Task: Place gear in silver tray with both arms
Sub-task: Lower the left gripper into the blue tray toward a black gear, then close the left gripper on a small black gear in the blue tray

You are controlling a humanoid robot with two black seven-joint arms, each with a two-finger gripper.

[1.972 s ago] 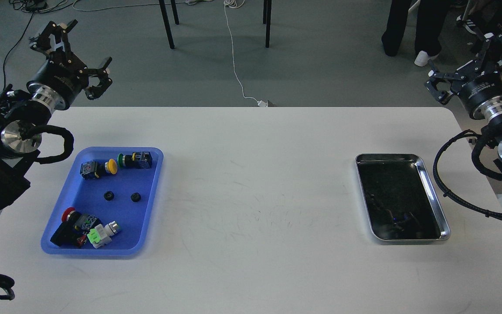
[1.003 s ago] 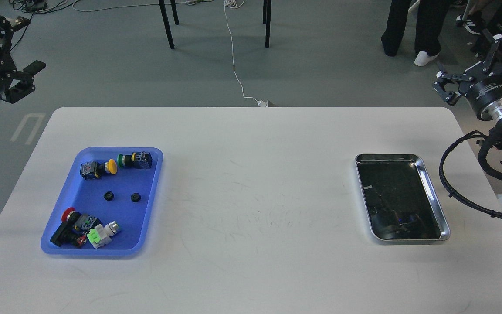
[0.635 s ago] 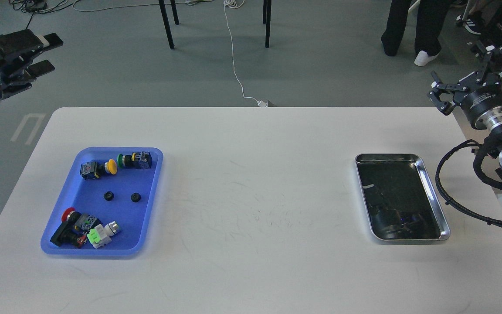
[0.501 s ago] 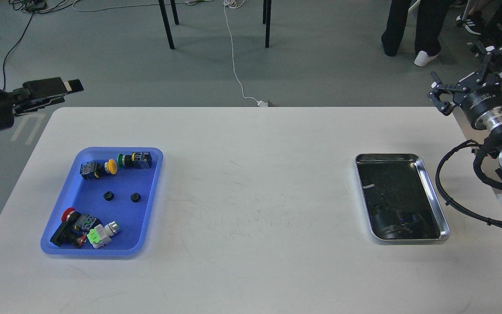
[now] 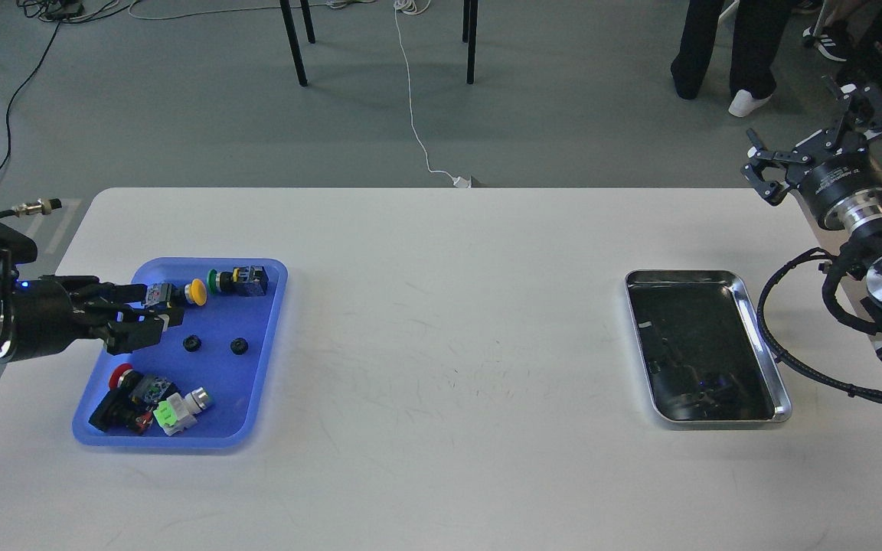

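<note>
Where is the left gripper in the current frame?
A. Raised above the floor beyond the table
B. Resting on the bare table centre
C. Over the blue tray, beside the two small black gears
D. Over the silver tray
C: the left gripper reaches over the blue tray, its fingers just left of the two small black gears.

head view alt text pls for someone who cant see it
The left gripper reaches over the blue tray of push-button parts, near two small black gears. The silver tray lies empty at the white table's right, with the right gripper raised beyond it, jaws open.
</note>
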